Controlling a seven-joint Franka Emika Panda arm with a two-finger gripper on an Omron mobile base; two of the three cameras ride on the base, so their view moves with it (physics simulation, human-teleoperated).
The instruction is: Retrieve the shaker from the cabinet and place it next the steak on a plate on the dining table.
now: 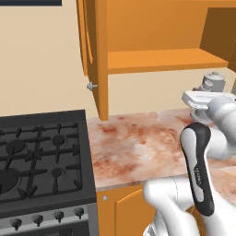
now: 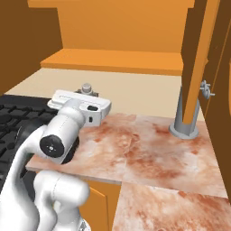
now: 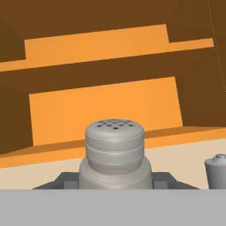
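The jaws are closed on the shaker (image 3: 114,152), which sits at the bottom centre of the hand view with its perforated cap up and its lower body hidden behind the grey band of the hand; dark finger tips (image 3: 66,180) press against it on both sides. In the left base view the gripper (image 1: 199,102) sits at the right edge, its fingers hidden behind the white hand, with only the shaker's top peeking out above. In the right base view the shaker's cap barely shows over the hand at centre left.

A grey canister (image 3: 217,170) is cut off at the lower right of the hand view; in the right base view it is partly hidden behind the open cabinet door (image 2: 198,63).

Below lies the marbled pink table (image 1: 138,147), with a black stove (image 1: 41,161) at left. The orange cabinet (image 1: 156,57) shelf fills the upper frame, against a cream wall (image 1: 41,55).
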